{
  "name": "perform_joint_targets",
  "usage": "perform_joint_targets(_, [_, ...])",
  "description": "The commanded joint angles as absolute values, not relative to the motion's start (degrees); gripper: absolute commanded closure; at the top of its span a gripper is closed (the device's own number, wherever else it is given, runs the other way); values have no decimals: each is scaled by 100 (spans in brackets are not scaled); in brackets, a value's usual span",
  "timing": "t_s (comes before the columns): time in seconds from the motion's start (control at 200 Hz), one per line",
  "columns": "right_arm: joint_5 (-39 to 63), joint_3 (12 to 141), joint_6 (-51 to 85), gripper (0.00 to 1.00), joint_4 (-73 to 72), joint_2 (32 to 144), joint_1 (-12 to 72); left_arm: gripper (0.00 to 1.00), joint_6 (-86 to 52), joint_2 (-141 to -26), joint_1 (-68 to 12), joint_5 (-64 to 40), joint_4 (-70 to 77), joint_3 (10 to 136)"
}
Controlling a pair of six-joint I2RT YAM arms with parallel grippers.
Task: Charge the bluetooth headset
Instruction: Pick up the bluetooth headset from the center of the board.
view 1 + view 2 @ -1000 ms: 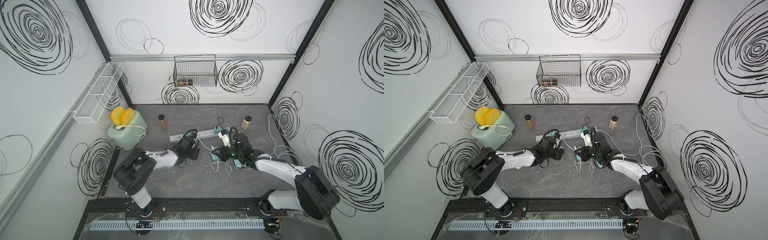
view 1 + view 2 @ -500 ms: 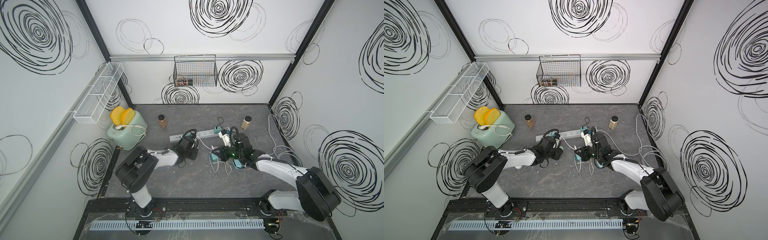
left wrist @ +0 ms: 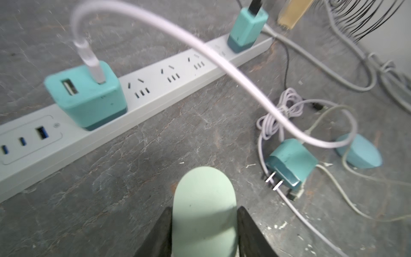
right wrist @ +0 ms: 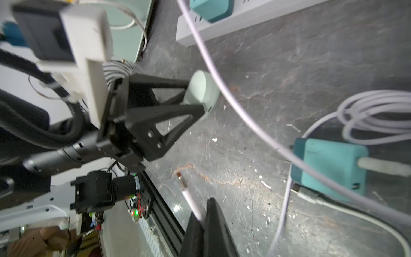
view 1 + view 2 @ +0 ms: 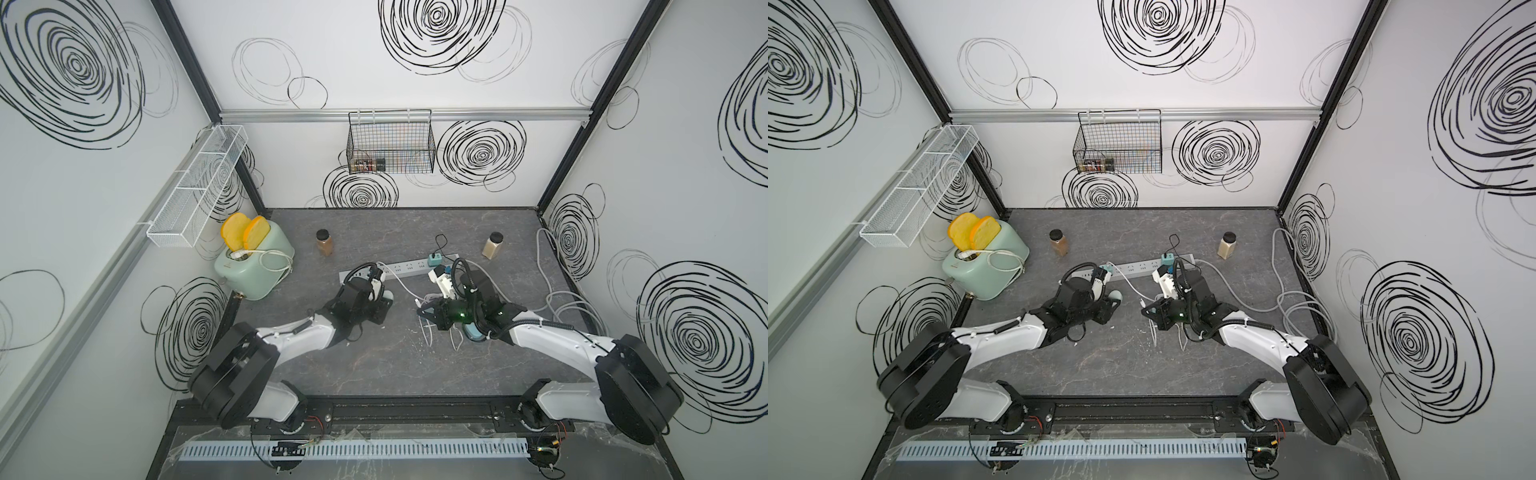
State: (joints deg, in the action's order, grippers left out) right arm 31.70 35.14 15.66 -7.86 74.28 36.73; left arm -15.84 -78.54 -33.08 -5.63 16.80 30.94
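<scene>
The bluetooth headset is a pale green oval case (image 3: 204,200) held up off the grey table, in front of the white power strip (image 3: 155,89). My left gripper (image 3: 204,213) is shut on it, one black finger against each side. Both top views show that case (image 5: 388,295) (image 5: 1116,295) at the left gripper's tip. My right gripper (image 4: 203,213) is shut on a white charging cable (image 4: 186,193) just behind its plug, which sticks out beyond the fingertips toward the case (image 4: 200,89). In a top view the right gripper (image 5: 420,311) sits a short way right of the left one.
A teal charger (image 3: 86,98) with a lilac cable stands plugged into the strip; a second one (image 3: 244,29) is farther along. A loose teal charger (image 3: 291,164), coiled cables and a blue case (image 3: 360,153) lie by the right gripper. A toaster (image 5: 253,270) and two jars (image 5: 323,242) (image 5: 493,245) stand behind.
The left gripper's jaws have closed onto the green case. The right gripper has kept its hold on the cable and barely moved.
</scene>
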Motion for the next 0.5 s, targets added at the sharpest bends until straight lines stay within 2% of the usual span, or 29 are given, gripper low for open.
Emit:
perform_joint_targets(0.0, [3258,3512,1422,98,-497,7343,3886,68,-1830,-7305,-3065,-1134,2690,2623])
perform_joint_targets(0.205, [3417,3610,1230,99,-200,7381,4052,68,-1670,-6864,-2944,-1581,2843,2377])
perform_joint_targets(0.365, [3839,3776,1153,99,-52,7478,4144,69,-1413,-6696,-3069,-1980,3707,2015])
perform_joint_targets(0.495, [3772,3942,1135,99,231,7601,4166,69,-1353,-6482,-3168,-2047,4016,1834])
